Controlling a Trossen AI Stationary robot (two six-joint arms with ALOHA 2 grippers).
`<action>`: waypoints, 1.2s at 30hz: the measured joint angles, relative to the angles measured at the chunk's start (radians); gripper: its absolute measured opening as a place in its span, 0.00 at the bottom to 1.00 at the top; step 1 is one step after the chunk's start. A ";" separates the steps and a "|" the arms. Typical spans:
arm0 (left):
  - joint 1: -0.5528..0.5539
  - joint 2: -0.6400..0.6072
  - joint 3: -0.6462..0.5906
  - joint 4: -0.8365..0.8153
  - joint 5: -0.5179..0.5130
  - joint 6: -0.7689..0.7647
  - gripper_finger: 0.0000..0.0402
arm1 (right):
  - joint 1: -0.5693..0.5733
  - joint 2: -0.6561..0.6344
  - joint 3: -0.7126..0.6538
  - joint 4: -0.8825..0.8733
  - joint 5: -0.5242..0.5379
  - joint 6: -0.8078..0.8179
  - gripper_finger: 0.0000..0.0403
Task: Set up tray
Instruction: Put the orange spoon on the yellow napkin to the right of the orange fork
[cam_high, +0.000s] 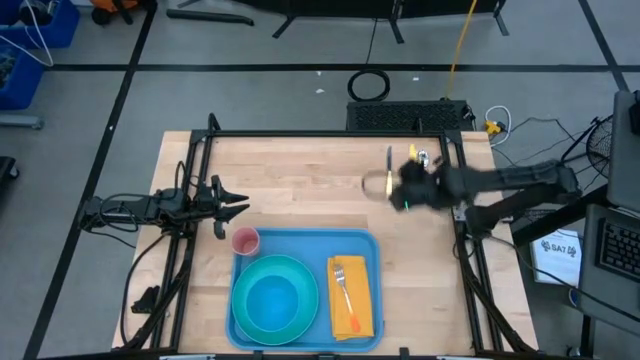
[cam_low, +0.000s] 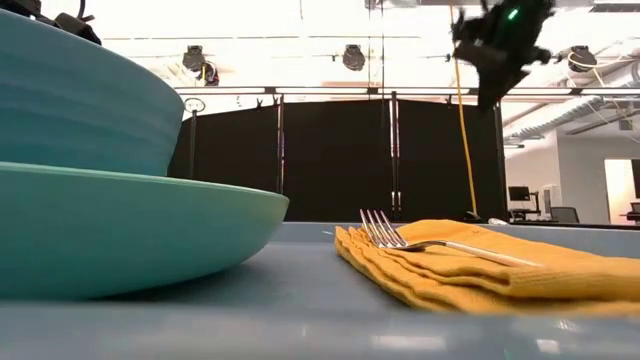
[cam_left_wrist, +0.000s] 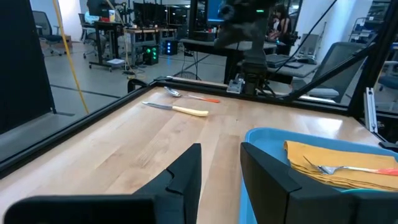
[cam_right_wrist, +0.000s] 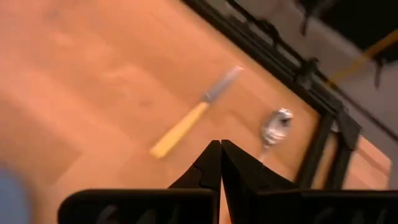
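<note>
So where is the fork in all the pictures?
High view: the fork lies on the yellow napkin, in the tray's right part.
Low view: the fork rests on the napkin, right of the teal plate.
Left wrist view: the fork shows on the napkin, beyond the left gripper.
Right wrist view: not in it.
Shared landmark: the napkin under it.

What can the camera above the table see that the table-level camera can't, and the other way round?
Only the high view shows the pink cup, the knife and the whole tray. Only the low view shows the dark curtains and ceiling lights behind. Both show the teal bowl on its plate, the fork on the yellow napkin, and the right gripper.
</note>
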 joint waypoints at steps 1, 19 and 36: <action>0.000 0.000 0.000 0.000 0.000 0.000 0.29 | -0.071 -0.003 0.000 0.018 -0.045 -0.068 0.01; 0.000 0.000 0.000 0.000 0.000 0.000 0.29 | -0.719 0.004 -0.286 0.269 -0.399 -0.376 0.19; 0.000 0.000 0.000 0.000 0.000 0.000 0.29 | -0.816 0.003 -0.510 0.580 -0.475 -0.376 0.37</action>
